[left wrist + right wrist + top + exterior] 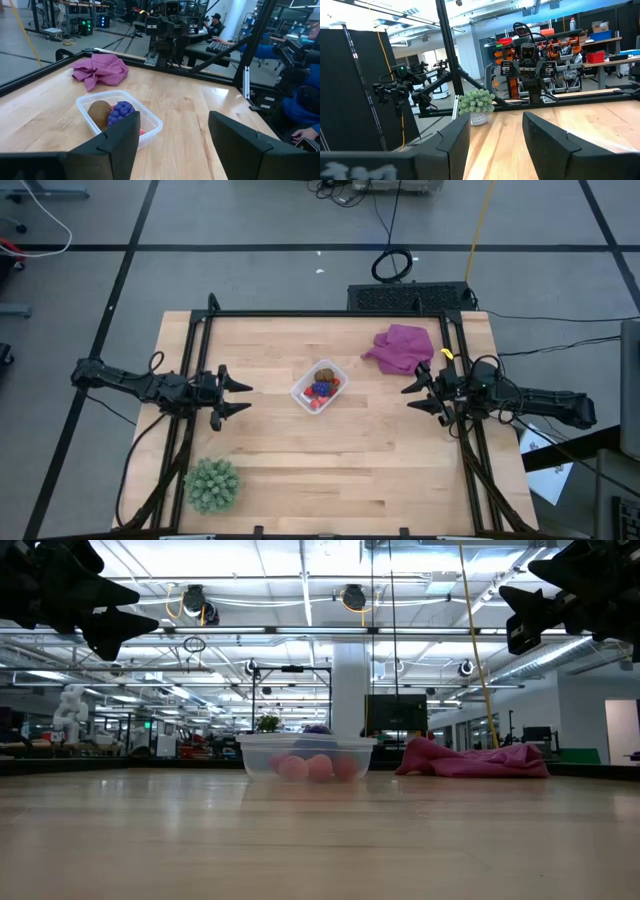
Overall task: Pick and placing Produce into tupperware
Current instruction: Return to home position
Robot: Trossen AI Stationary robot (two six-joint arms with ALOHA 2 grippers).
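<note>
The clear tupperware (320,385) stands on its base at the table's middle. In it lie a brown oval (99,111), a purple-blue grape bunch (119,113) and red and pink berries (318,768). My left gripper (243,399) hovers open at the table's left, pointing level toward the tub, nothing between its fingers. My right gripper (410,397) hovers open at the table's right, facing the tub, also empty. Both hang well above the wood in the low view.
A magenta-purple cloth (402,347) lies crumpled at the far right. A green spiky ball plant (212,484) stands near the front left corner. A black frame (300,313) runs along the table's far edge and sides. A person sits beyond the table (300,100).
</note>
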